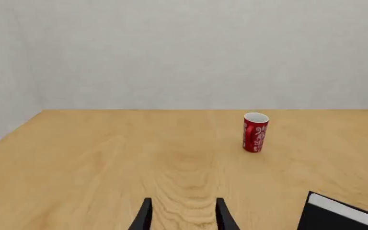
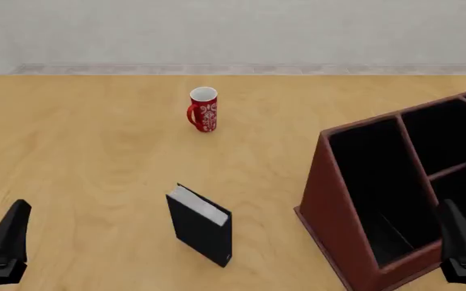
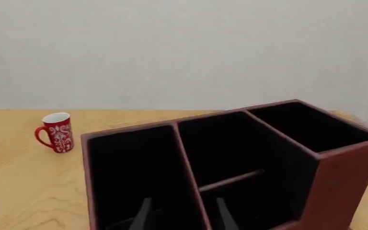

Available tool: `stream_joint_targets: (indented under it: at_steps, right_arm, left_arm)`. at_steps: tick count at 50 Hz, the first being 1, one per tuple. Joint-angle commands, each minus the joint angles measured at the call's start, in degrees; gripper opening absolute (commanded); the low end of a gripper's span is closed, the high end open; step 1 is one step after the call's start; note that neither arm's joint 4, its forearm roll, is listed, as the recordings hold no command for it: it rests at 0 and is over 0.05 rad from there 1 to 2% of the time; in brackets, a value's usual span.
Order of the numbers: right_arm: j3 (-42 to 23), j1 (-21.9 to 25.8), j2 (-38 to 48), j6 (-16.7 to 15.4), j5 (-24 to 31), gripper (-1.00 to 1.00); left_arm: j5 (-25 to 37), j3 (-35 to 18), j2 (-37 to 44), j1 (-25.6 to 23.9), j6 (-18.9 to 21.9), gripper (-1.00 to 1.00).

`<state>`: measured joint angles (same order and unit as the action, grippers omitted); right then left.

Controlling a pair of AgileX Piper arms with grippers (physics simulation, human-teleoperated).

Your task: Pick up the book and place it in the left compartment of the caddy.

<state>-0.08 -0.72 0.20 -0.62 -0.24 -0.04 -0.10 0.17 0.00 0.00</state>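
Note:
The black book (image 2: 201,227) with white page edges stands upright on the table, left of the caddy (image 2: 324,200); one of its corners shows in the left wrist view (image 1: 337,218). The caddy is a dark red-brown box at the right, and its long left compartment (image 2: 371,182) has black walls and nothing in it. My left gripper (image 1: 184,213) is open and holds nothing, low at the near left (image 2: 10,233), well short of the book. My right gripper (image 3: 182,213) is open too, at the near right (image 2: 458,233), just in front of the caddy (image 3: 337,158) and facing its left compartment (image 3: 132,167).
A red mug (image 2: 204,110) with white patterning stands farther back on the wooden table (image 2: 79,151), behind the book. It also appears in the left wrist view as the mug (image 1: 255,132) and in the right wrist view as the mug (image 3: 57,132). A pale wall closes the far side.

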Motion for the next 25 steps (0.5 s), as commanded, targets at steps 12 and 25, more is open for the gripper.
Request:
stream_joint_targets:
  at_steps: [12, 25]
  right_arm:
    - [-0.01, 1.24, 1.04, -0.22, -0.76, 1.00]
    - [-0.83, 3.31, 0.44, -1.19, -0.28, 1.00]
  left_arm:
    - [-0.07, -0.15, 0.26, 0.00, 0.00, 1.00]
    - [-0.07, -0.15, 0.26, 0.00, 0.00, 1.00]
